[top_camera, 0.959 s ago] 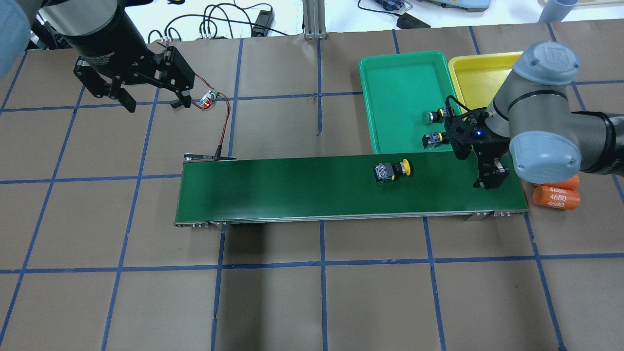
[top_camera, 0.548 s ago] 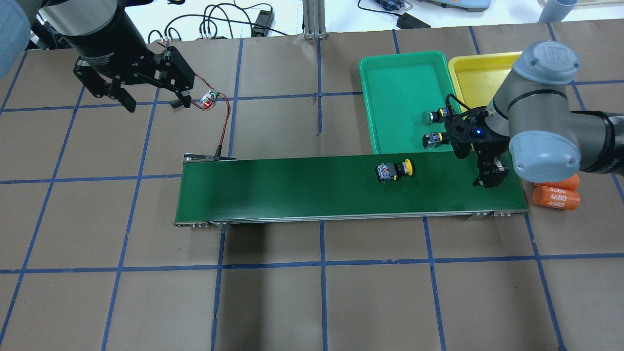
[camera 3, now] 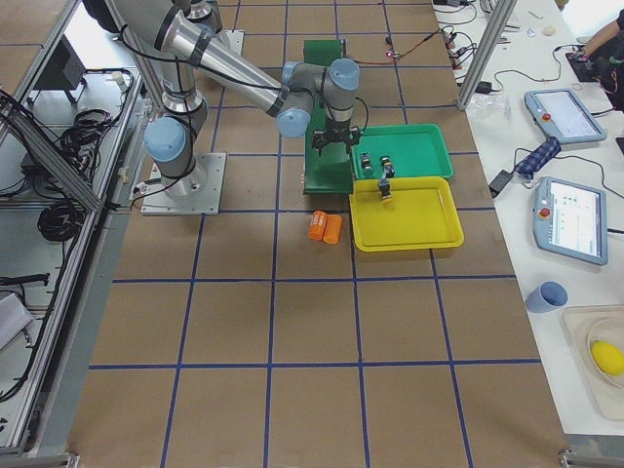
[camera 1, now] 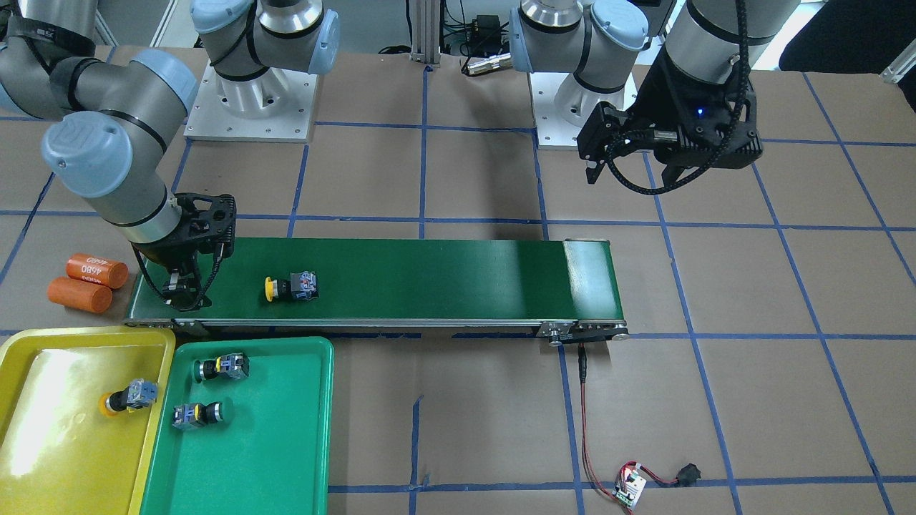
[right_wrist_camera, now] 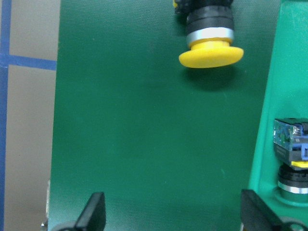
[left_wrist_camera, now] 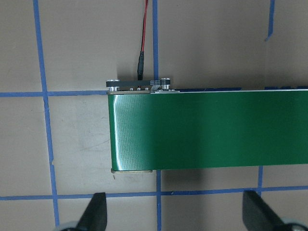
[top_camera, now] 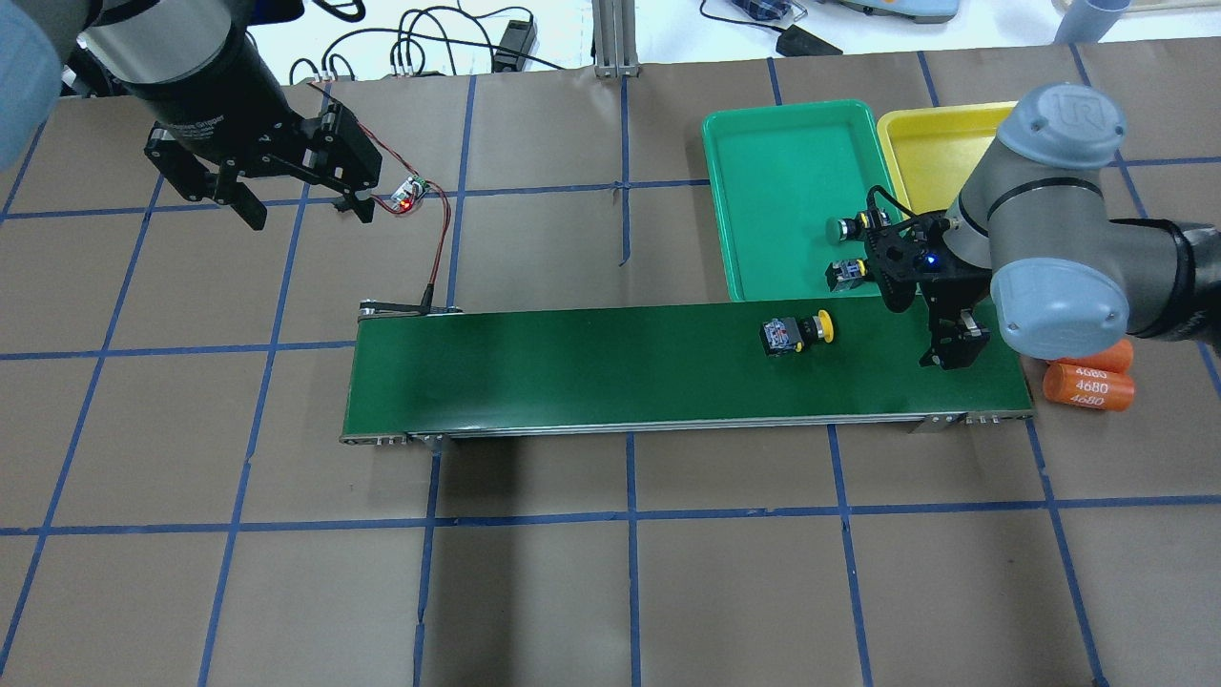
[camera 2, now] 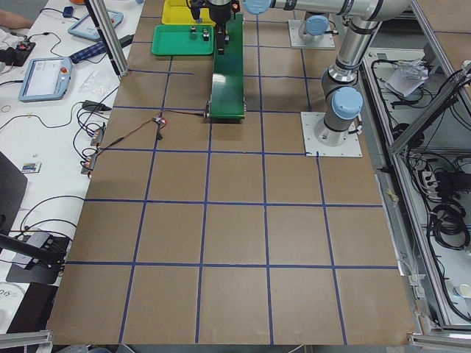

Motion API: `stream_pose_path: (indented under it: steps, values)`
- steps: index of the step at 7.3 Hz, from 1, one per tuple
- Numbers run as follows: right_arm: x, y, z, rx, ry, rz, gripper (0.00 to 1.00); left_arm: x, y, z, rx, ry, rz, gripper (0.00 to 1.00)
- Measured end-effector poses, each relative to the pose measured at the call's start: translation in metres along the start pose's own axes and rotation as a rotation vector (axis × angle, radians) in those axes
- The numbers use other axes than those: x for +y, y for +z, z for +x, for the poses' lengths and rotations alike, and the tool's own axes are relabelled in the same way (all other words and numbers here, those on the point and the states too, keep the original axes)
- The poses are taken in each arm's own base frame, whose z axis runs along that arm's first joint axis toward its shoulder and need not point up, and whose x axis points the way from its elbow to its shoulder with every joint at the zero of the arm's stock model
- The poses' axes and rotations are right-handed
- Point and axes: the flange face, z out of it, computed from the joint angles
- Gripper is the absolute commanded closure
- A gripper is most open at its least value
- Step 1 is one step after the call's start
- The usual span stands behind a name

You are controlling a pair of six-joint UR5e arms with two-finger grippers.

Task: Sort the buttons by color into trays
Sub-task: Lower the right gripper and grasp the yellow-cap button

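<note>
A: So, where are we on the sort?

B: Three of four are done, by my read. The two green-capped push-buttons [camera 1: 220, 368] lie in the shallow green plastic tray [camera 1: 286, 443]. The sorted yellow-capped push-button [camera 1: 129, 397] lies in the glossy yellow plastic tray [camera 1: 43, 443]. Colours match.

A: What's left?

B: One loose yellow-capped push-button [top_camera: 796, 334]. It lies on its side on the long dark-green conveyor belt [top_camera: 572, 363], toward the tray end. It belongs in the yellow tray.

A: Right hand?

B: The right hand [top_camera: 951, 348] hangs low over the belt's end beside the trays, fingers spread, nothing in them. I can't tell whether the tips touch the belt. The loose button is near but apart, further along the belt on the robot's left of the hand, cap facing it. In the right wrist view it sits at the top edge, ahead of the fingertips and not between them, a bit off centre toward the green tray.

A: Left hand?

B: The left hand [top_camera: 305, 205] is spread and empty too. It hovers high above the belt's other end, away from the small circuit board with red wires [top_camera: 410, 194]. It's well apart from every button.

A: Next move?

B: My guess: close the gap along the belt, centre on the black collar, grip. The round cap may roll if nudged.
</note>
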Motion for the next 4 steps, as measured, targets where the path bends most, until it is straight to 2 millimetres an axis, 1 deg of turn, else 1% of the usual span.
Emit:
stream_pose_path:
  steps: [3,4]
  values:
    - [-0.003,0.003,-0.001,-0.007,0.007,0.003,0.00,-0.001,0.001,-0.001,0.000,0.000,0.001,0.00]
    - [-0.011,0.003,0.000,-0.007,0.020,0.001,0.00,-0.001,0.001,-0.001,0.000,0.000,0.001,0.00]
